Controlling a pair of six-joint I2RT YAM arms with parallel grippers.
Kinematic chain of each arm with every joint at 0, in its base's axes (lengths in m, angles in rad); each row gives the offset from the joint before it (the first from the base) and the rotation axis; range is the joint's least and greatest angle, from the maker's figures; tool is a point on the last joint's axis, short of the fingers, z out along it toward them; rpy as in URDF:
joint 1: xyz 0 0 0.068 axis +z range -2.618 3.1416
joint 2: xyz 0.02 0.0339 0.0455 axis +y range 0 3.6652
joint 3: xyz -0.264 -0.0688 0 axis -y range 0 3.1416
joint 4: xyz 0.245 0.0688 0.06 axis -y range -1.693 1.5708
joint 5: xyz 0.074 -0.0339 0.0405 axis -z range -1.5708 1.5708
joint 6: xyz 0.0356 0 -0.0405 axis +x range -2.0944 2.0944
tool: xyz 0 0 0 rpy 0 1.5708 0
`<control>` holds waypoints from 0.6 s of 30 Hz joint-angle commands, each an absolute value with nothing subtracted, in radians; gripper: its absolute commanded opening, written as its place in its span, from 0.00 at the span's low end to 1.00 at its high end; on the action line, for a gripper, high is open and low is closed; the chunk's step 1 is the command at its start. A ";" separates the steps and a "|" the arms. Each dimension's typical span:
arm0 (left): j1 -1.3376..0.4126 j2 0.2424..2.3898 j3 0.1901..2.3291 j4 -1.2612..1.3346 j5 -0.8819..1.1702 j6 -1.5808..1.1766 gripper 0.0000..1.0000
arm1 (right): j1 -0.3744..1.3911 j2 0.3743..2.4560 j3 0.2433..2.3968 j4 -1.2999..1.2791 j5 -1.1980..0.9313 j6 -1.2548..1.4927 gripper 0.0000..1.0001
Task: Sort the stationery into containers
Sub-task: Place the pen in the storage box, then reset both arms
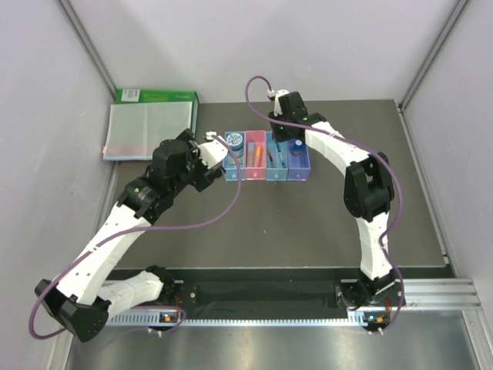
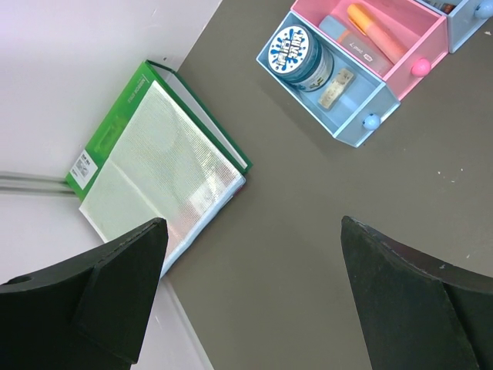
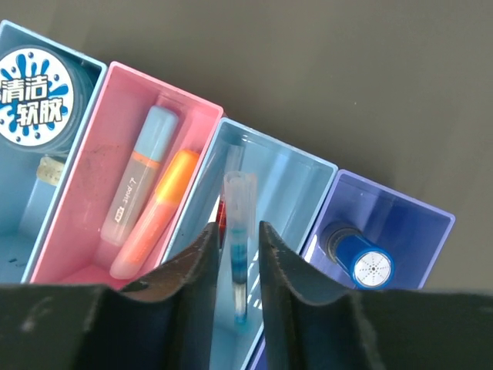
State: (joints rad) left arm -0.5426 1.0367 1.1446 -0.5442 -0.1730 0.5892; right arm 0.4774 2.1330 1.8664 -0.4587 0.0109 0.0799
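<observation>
The containers [image 1: 266, 176] are a joined row of four bins at mid-table. In the right wrist view, the first light-blue bin [image 3: 46, 40] holds the blue cleaning-gel tub [image 3: 35, 96] and beige eraser [image 3: 50, 171]. The pink bin [image 3: 166, 77] holds the light-blue marker [image 3: 142, 177] and orange highlighter [image 3: 158, 212]. The purple-blue bin [image 3: 400, 204] holds the blue-capped bottle [image 3: 362, 258]. My right gripper [image 3: 236, 227] is letting go of the blue pen [image 3: 240, 231], upright inside the third bin [image 3: 300, 193] beside the dark red pen [image 3: 222, 216]. My left gripper [image 2: 253, 225] is open and empty, left of the row.
A clear folder [image 2: 162, 169] lies on a flat green box [image 2: 115, 123] at the table's back left corner, against the white wall. The right arm [image 1: 362, 185] arches over the table's right half. Bare dark tabletop [image 1: 269, 223] lies in front of the bins.
</observation>
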 commanded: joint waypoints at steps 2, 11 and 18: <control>-0.537 1.031 1.135 -0.489 -0.163 0.568 0.99 | 0.485 2.137 1.881 -0.425 0.015 0.069 0.29; -0.537 1.034 1.135 -0.474 -0.170 0.529 0.99 | 0.495 2.088 1.904 -0.428 0.015 0.052 0.48; -0.537 1.074 1.225 -0.520 -0.164 0.442 0.99 | 0.514 1.904 1.918 -0.471 0.077 -0.030 1.00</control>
